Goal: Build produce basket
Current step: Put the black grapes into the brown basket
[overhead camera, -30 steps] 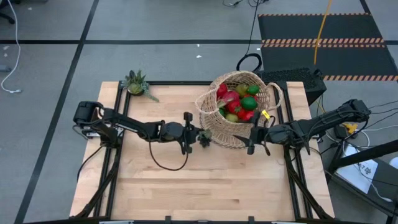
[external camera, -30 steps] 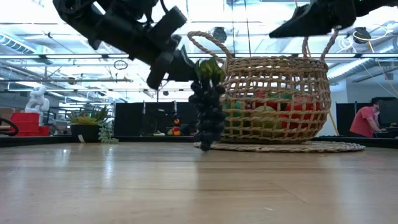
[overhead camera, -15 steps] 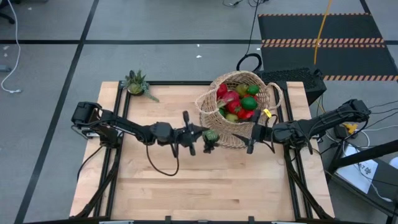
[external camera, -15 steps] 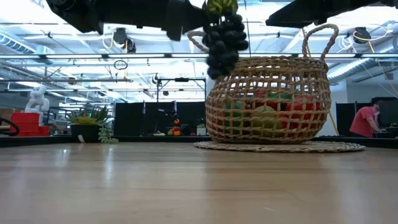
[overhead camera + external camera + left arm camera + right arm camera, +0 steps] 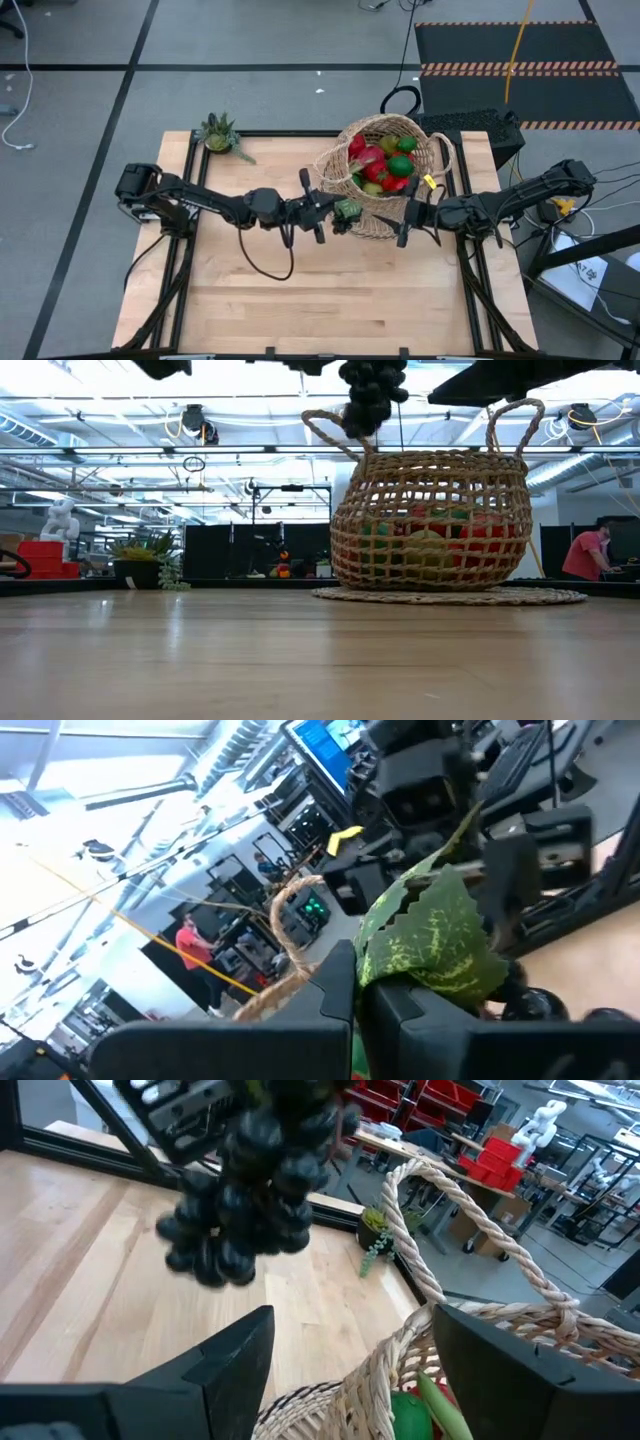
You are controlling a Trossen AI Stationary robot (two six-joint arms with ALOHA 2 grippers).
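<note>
Overhead, the left claw [image 5: 335,212] is clamped on the grapes [image 5: 372,392], which hang beside the basket [image 5: 385,175] rim.

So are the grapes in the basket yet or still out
Still out. The left gripper holds the grapes in the air by their green leaf, at the basket rim's near edge, above it.
</note>
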